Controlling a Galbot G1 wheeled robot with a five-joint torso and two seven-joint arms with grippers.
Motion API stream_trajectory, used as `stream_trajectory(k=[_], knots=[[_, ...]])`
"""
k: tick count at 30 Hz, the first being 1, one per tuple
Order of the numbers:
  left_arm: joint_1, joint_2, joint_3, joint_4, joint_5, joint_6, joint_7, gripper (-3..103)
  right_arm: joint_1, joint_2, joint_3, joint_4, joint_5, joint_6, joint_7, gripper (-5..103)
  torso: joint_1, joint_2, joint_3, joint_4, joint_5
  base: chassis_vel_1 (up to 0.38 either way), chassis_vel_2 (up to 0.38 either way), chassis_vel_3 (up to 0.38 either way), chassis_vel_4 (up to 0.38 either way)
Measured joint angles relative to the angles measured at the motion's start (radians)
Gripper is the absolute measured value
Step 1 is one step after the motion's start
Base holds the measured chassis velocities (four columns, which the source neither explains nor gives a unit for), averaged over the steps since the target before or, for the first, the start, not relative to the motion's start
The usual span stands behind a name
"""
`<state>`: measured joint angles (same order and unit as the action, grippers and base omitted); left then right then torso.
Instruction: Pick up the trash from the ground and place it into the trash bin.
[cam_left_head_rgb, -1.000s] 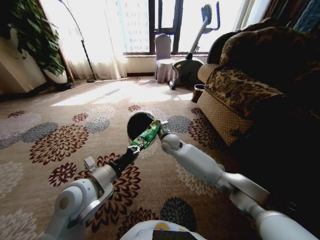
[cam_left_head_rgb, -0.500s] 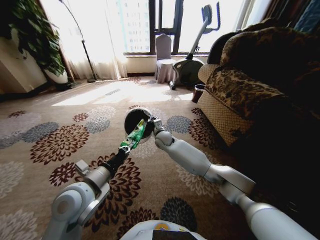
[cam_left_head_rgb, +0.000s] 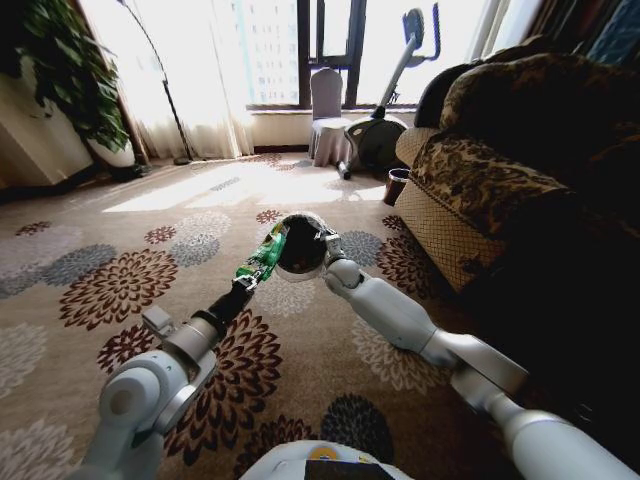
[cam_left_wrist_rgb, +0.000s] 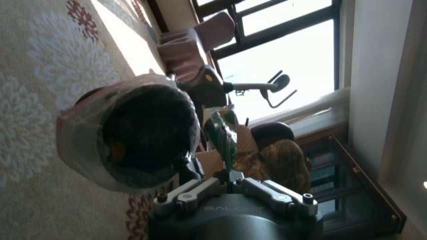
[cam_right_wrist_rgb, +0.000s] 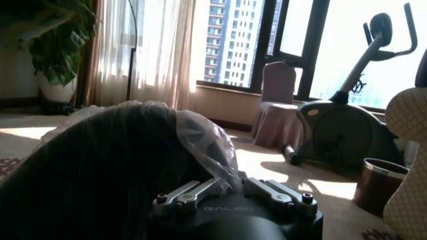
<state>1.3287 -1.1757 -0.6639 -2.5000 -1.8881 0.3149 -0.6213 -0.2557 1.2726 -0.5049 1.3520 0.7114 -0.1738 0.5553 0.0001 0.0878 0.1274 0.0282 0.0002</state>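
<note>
A green wrapper (cam_left_head_rgb: 262, 258) is pinched between the closed fingers of the left gripper (cam_left_head_rgb: 246, 274), which is stretched out over the flowered carpet (cam_left_head_rgb: 120, 285). In the left wrist view the wrapper (cam_left_wrist_rgb: 221, 139) is seen standing straight out from the fingertips, its far end level with the bin's rim. The trash bin (cam_left_head_rgb: 300, 246) is held just beyond and beside those fingers, raised off the carpet and tilted so its dark mouth is turned toward the wrapper; a pale plastic liner (cam_left_wrist_rgb: 77, 131) is seen around the rim of the bin (cam_left_wrist_rgb: 143, 131). Whether wrapper and bin touch cannot be told.

The right gripper (cam_left_head_rgb: 325, 254) is clamped on the bin's rim at the side away from the wrapper. In the right wrist view the liner (cam_right_wrist_rgb: 210, 145) is bunched between the fingers of that gripper (cam_right_wrist_rgb: 233, 186), with the black bin wall (cam_right_wrist_rgb: 100, 170) just beside them. A patterned sofa (cam_left_head_rgb: 500, 170) is seen further right.
</note>
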Motion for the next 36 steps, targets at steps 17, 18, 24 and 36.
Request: stream_trajectory(k=[17, 18, 24, 36], knots=[[0.013, -0.030, 0.019, 0.048, -0.019, 0.014, -0.006, 0, 0.014, -0.011, 0.025, -0.010, 0.009, 0.011, -0.006, 0, 0.000, 0.000, 0.000, 0.0002, -0.0001, 0.000, 0.000, 0.000, 0.000], [0.008, -0.029, 0.022, 0.063, -0.017, 0.014, -0.003, 0, 0.013, -0.013, 0.025, -0.002, 0.010, 0.011, -0.006, 0, 0.000, 0.000, 0.000, 0.0004, -0.0003, 0.000, 0.000, 0.000, 0.000], [-0.005, -0.026, 0.031, 0.105, -0.010, 0.013, 0.005, 0, 0.005, -0.023, 0.024, 0.019, 0.013, 0.012, -0.004, 0, 0.000, 0.000, 0.000, 0.0002, -0.0002, 0.000, 0.000, 0.000, 0.000], [-0.185, -0.023, 0.077, 0.411, -0.044, 0.013, 0.030, 0, -0.032, -0.062, -0.016, 0.163, 0.036, 0.020, 0.004, 0, 0.000, 0.000, 0.000, 0.0002, -0.0005, 0.000, 0.000, 0.000, 0.000]])
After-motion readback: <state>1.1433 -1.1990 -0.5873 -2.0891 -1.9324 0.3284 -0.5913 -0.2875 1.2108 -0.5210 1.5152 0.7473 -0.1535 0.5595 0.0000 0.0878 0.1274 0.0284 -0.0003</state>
